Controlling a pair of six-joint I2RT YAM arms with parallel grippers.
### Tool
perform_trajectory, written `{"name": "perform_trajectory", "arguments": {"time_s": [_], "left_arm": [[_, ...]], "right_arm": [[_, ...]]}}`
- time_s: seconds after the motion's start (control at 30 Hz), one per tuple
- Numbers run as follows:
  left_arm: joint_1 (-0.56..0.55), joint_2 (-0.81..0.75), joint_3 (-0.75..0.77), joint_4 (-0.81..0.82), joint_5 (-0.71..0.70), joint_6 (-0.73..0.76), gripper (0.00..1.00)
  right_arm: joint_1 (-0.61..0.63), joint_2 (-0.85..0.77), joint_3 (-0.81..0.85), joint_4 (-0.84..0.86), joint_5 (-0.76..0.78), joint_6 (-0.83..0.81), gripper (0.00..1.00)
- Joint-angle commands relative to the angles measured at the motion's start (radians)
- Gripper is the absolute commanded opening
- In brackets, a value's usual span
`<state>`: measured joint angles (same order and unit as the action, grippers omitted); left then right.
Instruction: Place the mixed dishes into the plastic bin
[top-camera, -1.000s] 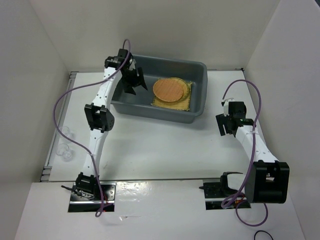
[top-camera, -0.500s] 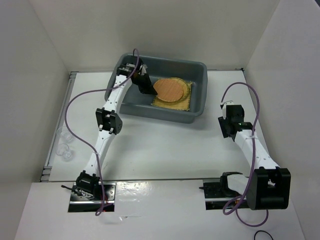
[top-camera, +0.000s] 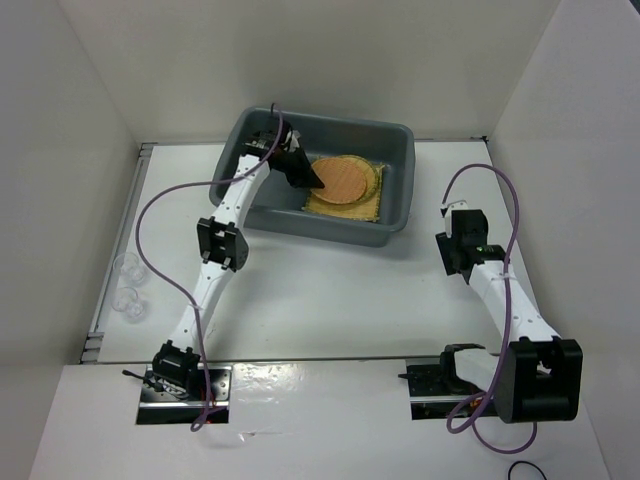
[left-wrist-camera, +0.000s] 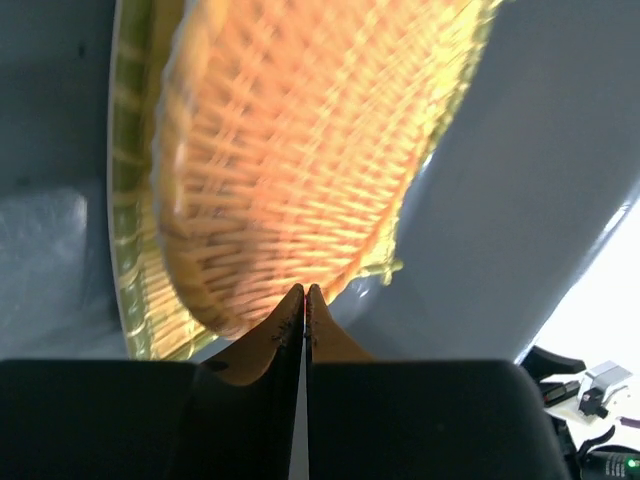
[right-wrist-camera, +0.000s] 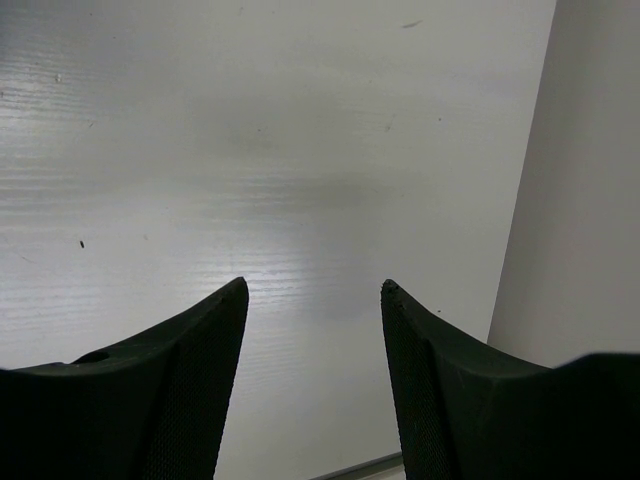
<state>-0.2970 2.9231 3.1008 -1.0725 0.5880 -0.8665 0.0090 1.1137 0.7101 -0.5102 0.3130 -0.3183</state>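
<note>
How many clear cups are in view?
2. One cup at the table's left edge, the second cup close beside it. More may be hidden inside the bin.

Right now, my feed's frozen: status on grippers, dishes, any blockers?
Left gripper shut, empty, in bin beside plates. Right gripper open, over bare table. Plates stacked in bin; cups outside, far left. Nothing blocking.

Top view: bright, even overhead light is washing the white bench; shadows are falling soft and faint. Left wrist view: round orange-brown plate is smearing with blur, glowing warm. Right wrist view: a pale glare band is spreading across the bench; dark tool fingers are reading soft-edged.
</note>
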Motion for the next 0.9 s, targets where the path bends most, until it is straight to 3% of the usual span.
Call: {"name": "perform_trajectory", "arguments": {"time_s": [0.0, 0.27, 0.37, 0.6, 0.73, 0.87], "left_arm": [[0.006, -0.114, 0.036, 0.092, -0.01, -0.028, 0.07], [0.016, -0.184, 0.026, -0.231, -0.205, 0.171, 0.13], [0.007, -0.223, -0.108, -0.231, -0.26, 0.193, 0.1], [-0.002, -0.203, -0.168, -0.231, -0.274, 0.202, 0.1], [-0.013, -0.17, -0.179, -0.231, -0.283, 0.212, 0.11], [-0.013, -0.107, -0.096, -0.231, -0.225, 0.186, 0.12]], "right_arm": [[0.011, -0.038, -0.021, 0.05, 0.034, 0.015, 0.61], [0.011, -0.038, -0.021, 0.05, 0.034, 0.015, 0.64], [0.011, -0.029, -0.021, 0.05, 0.034, 0.015, 0.64], [0.011, -0.038, -0.021, 0.059, 0.034, 0.015, 0.65], [0.011, -0.048, -0.021, 0.059, 0.034, 0.015, 0.65], [0.011, -0.048, -0.021, 0.059, 0.043, 0.015, 0.65]]}}
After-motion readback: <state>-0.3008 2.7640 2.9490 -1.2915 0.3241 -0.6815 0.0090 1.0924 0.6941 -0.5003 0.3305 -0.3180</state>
